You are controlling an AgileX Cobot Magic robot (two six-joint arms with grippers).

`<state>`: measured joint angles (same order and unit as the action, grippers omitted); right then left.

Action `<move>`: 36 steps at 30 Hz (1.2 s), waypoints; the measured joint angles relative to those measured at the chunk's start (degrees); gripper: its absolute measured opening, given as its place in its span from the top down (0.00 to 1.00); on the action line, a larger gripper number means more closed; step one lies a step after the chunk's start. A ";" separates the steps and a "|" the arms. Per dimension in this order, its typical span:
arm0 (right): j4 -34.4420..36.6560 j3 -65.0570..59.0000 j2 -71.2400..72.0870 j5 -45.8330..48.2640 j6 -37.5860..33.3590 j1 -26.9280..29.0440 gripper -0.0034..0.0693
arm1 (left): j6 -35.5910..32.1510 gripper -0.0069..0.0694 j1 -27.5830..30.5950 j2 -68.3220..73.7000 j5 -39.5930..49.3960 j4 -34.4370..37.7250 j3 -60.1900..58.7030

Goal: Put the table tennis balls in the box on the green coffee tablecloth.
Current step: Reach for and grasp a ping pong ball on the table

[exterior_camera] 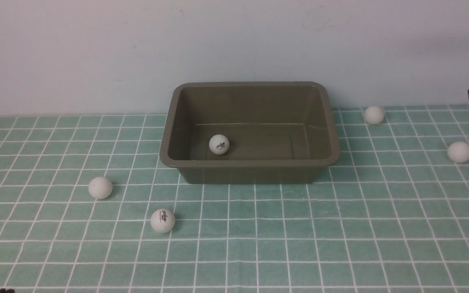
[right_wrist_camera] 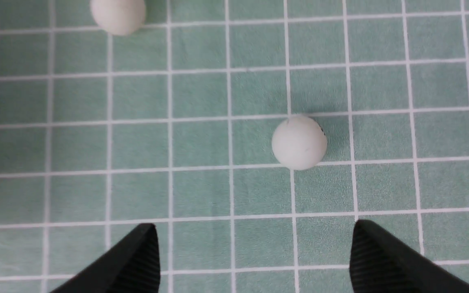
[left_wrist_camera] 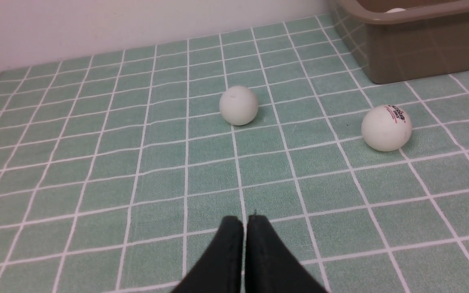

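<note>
A pale wall point(exterior_camera: 96, 49) backs the mint-green, white-gridded tablecloth point(exterior_camera: 340, 228). At centre-far sits the olive-brown box point(exterior_camera: 250, 173), with one logo-printed ball point(exterior_camera: 219, 144) inside at its left. Two matte white balls point(exterior_camera: 100, 187) point(exterior_camera: 162, 220) lie near-left and two point(exterior_camera: 374, 114) point(exterior_camera: 459, 151) lie right. The left gripper point(left_wrist_camera: 244, 221) is pinched closed and empty. The right gripper point(right_wrist_camera: 255, 226) gapes wide above a ball, holding nothing.

Matte black throughout; the left end effector point(left_wrist_camera: 244, 220) has smooth tapered fingers point(left_wrist_camera: 224, 260) — the right end effector point(right_wrist_camera: 253, 225), finely ribbed pads point(right_wrist_camera: 367, 258).
</note>
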<state>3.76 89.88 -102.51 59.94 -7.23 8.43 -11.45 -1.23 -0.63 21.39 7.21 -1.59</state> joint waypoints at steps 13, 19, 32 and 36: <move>-6.57 -0.11 -16.07 -7.55 1.66 0.00 0.17 | 0.00 0.91 0.00 0.00 0.00 0.00 0.00; -7.49 1.62 -19.78 -9.82 1.65 0.00 0.17 | 0.00 0.91 0.00 0.00 0.00 0.02 0.00; -10.39 6.96 -24.43 -9.87 4.48 0.00 0.29 | 0.00 0.91 0.00 0.00 0.00 0.02 0.00; -10.39 7.66 -24.54 -9.54 4.60 0.00 0.41 | 0.00 0.91 0.00 0.00 0.00 0.02 0.00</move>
<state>-6.63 97.54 -127.04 50.41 -2.63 8.43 -11.45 -1.23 -0.63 21.39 7.22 -1.59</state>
